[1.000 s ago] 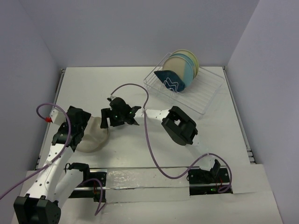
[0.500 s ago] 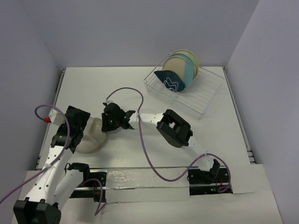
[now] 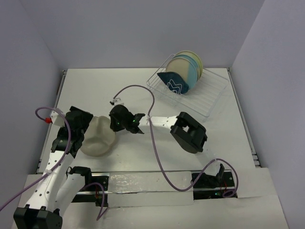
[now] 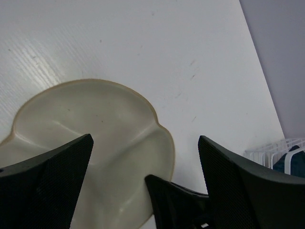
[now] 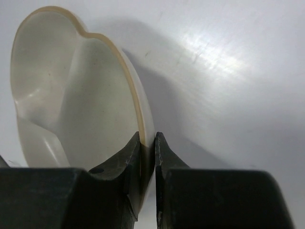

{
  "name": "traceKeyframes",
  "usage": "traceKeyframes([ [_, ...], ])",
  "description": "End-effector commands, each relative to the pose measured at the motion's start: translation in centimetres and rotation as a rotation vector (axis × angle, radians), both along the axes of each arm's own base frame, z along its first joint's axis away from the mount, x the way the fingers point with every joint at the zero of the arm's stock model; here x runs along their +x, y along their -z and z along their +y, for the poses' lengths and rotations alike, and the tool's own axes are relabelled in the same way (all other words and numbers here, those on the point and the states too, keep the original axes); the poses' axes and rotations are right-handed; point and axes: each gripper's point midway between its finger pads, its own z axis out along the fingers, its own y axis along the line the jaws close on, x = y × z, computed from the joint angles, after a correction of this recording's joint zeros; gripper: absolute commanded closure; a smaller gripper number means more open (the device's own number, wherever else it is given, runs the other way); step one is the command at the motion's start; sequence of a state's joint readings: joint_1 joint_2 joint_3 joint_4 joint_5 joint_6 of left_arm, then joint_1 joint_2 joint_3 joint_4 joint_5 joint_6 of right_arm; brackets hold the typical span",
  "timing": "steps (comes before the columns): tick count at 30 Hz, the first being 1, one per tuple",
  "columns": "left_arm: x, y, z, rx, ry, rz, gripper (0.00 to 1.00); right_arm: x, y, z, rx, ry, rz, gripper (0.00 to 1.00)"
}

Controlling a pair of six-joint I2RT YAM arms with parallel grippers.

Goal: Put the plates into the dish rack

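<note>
We have the right gripper (image 5: 147, 140) clamped tight on the rim of the cream divided ceramic plate (image 3: 97, 138), on the edge facing the white wire dish rack (image 3: 206, 98). The plate sits well apart from the rack, off its near-left side. The left gripper (image 4: 145, 143) hangs over the plate, spread wide and empty. The rack's long axis runs diagonally. A dark blue leaf-shaped dish (image 3: 174, 83) and round cream, blue and green plates (image 3: 188, 67) stand at its far end, and the near slots are free.
</note>
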State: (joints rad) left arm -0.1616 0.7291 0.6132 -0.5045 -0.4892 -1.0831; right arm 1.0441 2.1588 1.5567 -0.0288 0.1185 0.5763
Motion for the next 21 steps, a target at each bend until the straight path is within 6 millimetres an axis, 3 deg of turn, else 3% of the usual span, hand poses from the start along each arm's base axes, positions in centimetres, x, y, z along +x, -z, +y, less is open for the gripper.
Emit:
traceKeyframes([
  [1, 1.2, -2.7, -0.2, 0.011, 0.031, -0.098, 0.01, 7.3, -14.2, -4.8, 0.082, 0.09, -0.403, 1.0],
  [3, 1.2, -3.0, -0.2, 0.015, 0.036, -0.112, 0.01, 8.9, -17.1, -7.7, 0.03, 0.097, -0.538, 1.0],
  [5, 1.2, -3.2, -0.2, 0.018, 0.037, -0.121, 0.01, 9.4, -21.5, -10.5, 0.013, 0.139, -0.67, 1.0],
  [6, 1.2, -3.2, 0.0, 0.021, 0.029, -0.123, 0.01, 9.8, -22.2, -11.3, 0.0, 0.138, -0.707, 1.0],
  [7, 1.1, -3.1, 0.2, 0.023, 0.014, -0.125, 0.01, 9.6, -25.9, -13.3, 0.029, 0.147, -0.786, 1.0],
  [12, 1.4, -3.2, 0.5, 0.029, -0.009, -0.133, 0.01, 10.4, -33.1, -19.0, 0.033, 0.186, -0.965, 1.0],
  [17, 2.1, -3.1, 0.8, 0.054, -0.02, -0.115, 0.01, 11.6, -38.2, -25.3, -0.156, 0.314, -1.171, 1.0],
  [21, 2.7, -2.5, 1.2, 0.078, -0.038, -0.069, 0.01, 13.1, -40.9, -29.9, -0.343, 0.367, -1.289, 1.0],
])
